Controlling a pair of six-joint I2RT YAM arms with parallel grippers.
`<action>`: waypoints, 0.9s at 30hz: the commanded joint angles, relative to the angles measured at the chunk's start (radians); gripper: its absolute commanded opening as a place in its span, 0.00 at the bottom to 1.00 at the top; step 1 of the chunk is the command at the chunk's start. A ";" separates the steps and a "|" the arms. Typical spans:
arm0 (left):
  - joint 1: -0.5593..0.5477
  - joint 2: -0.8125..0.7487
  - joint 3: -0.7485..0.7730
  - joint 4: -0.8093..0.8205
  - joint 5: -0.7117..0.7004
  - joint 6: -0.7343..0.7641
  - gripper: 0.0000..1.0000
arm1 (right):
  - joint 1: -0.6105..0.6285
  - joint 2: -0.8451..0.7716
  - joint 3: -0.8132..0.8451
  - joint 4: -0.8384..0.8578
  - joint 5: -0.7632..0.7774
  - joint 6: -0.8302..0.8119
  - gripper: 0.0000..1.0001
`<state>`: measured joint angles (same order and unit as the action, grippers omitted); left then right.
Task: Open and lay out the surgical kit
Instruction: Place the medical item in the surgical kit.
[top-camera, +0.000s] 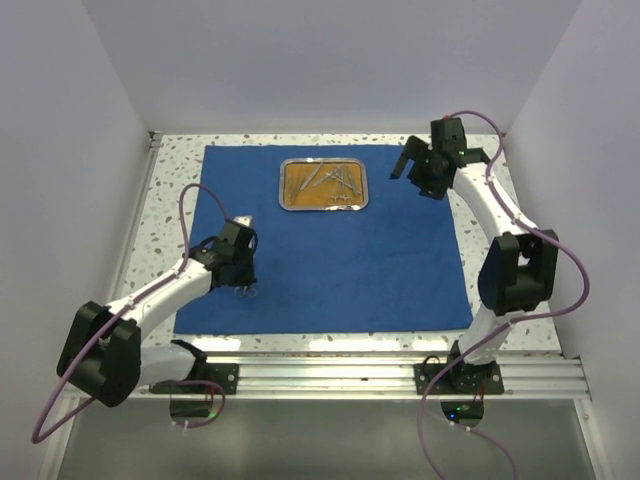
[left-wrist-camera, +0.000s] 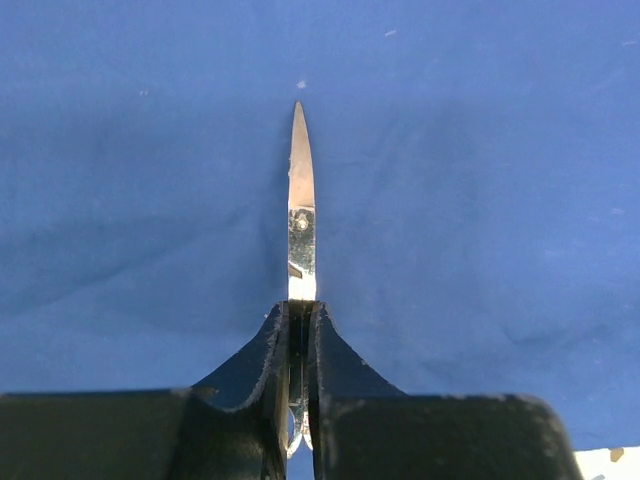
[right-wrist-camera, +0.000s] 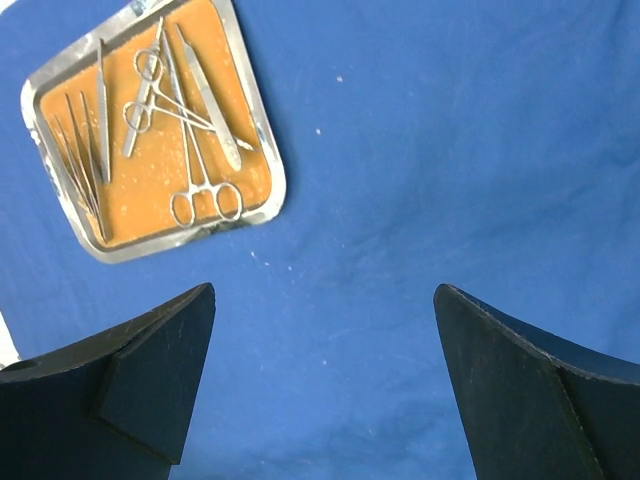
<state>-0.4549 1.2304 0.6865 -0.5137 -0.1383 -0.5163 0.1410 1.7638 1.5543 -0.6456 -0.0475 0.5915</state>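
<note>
The royal-blue cloth wrap (top-camera: 330, 240) lies spread flat over the table. The steel tray (top-camera: 324, 186) with its orange-brown inside sits on it at the back middle and holds several silver instruments (right-wrist-camera: 170, 120). My left gripper (top-camera: 243, 285) is low over the cloth's front left part, shut on a pair of silver scissors (left-wrist-camera: 301, 205) whose closed blades point away from the fingers. My right gripper (top-camera: 425, 165) is open and empty, raised above the cloth's back right corner, right of the tray (right-wrist-camera: 62, 205).
The speckled tabletop (top-camera: 170, 180) shows around the cloth. White walls close in the left, back and right sides. An aluminium rail (top-camera: 400, 375) with the arm bases runs along the near edge.
</note>
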 joint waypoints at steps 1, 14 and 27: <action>0.024 0.041 -0.007 0.030 0.006 -0.030 0.12 | -0.001 0.034 0.073 0.009 -0.037 -0.002 0.95; 0.042 0.162 0.060 -0.081 -0.043 -0.097 0.99 | 0.104 0.345 0.469 -0.080 -0.066 -0.087 0.95; 0.044 0.109 0.186 -0.172 -0.038 -0.071 0.99 | 0.190 0.667 0.900 -0.250 0.106 -0.197 0.76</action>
<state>-0.4191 1.3800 0.8291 -0.6430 -0.1776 -0.5991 0.3275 2.4054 2.3867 -0.8364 -0.0154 0.4538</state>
